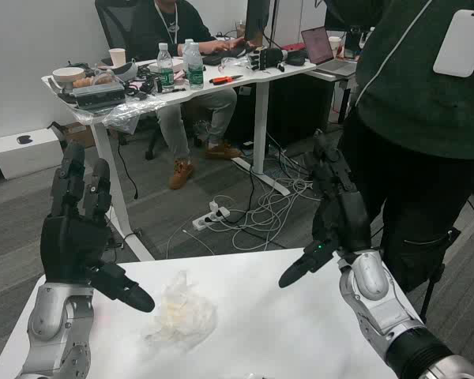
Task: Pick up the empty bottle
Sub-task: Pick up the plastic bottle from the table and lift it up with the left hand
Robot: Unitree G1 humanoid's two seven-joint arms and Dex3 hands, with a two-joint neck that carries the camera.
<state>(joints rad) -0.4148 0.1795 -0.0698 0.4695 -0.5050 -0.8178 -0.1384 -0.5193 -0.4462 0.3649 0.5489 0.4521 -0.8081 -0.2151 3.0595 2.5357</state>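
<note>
No empty bottle shows on my white table (292, 332); only a crumpled clear plastic wrap (179, 312) lies near its middle. My left hand (79, 233) is raised above the table's left side, fingers pointing up and spread, thumb out toward the plastic, holding nothing. At the right, above the table's far edge, my right hand (332, 213) is also raised with its fingers apart and empty. Both hands stand apart from the plastic.
A person in dark clothes (426, 118) stands close at the table's right side. Behind, a white desk (182, 83) carries two water bottles (180, 65), cups and clutter, with a seated person (182, 31) at it. Cables and a power strip (213, 215) lie on the floor.
</note>
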